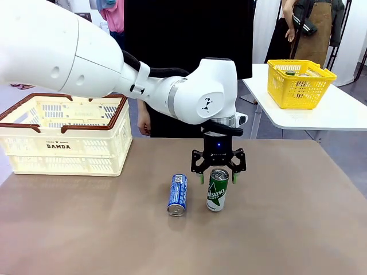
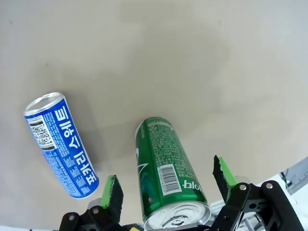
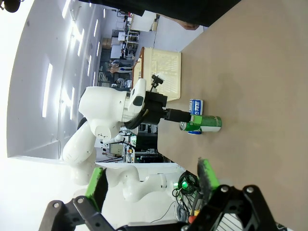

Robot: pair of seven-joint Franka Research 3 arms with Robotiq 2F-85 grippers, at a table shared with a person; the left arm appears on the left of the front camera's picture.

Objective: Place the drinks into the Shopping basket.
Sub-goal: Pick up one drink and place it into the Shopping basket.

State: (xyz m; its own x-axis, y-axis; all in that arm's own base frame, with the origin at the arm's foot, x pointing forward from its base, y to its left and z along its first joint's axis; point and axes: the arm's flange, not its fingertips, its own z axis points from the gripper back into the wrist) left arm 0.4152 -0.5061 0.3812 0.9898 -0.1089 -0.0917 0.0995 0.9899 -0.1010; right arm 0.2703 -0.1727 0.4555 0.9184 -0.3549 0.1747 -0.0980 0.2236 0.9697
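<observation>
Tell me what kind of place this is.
Probably a robotics lab staged like a shop: the left gripper open around a green can, a DAMDA shopping basket on the table, and long ceiling strip lights.

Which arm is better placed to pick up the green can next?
Left. The left pincer hangs open, straddling the top of the upright green can without touching it. The right pincer, also open, sits far from it.
</observation>
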